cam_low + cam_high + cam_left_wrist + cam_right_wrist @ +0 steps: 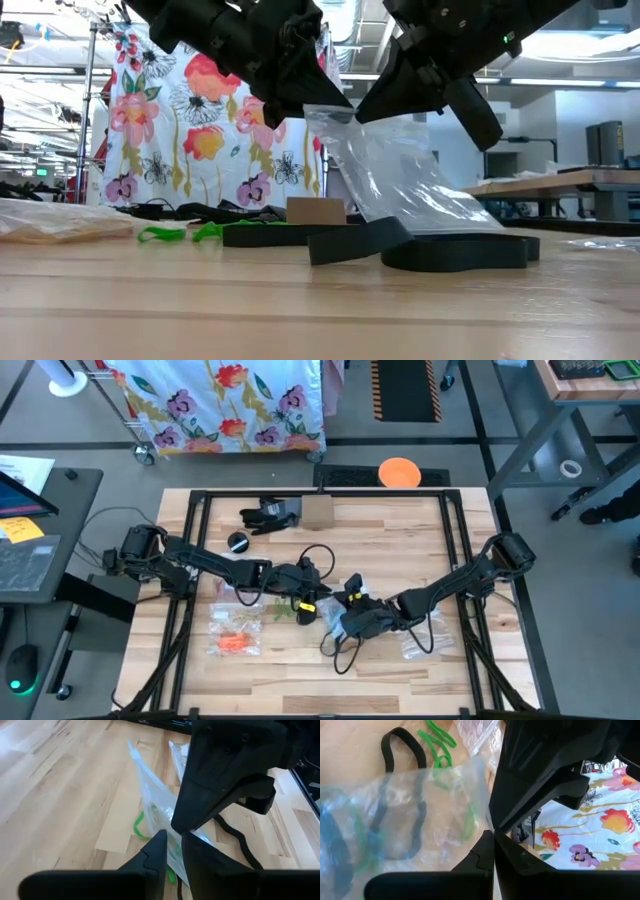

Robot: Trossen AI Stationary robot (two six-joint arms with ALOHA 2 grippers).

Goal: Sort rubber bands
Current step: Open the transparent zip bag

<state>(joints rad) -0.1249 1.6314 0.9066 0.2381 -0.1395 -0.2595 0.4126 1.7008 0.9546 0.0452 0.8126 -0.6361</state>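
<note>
Light wood table [420, 540] with a black frame; on it sit zip bags [236, 630], green rubber bands [160, 234], a cardboard box [318, 510] and black cables [340, 650].

Three clear bags [232, 628] and two green bands [160, 234] show
</note>
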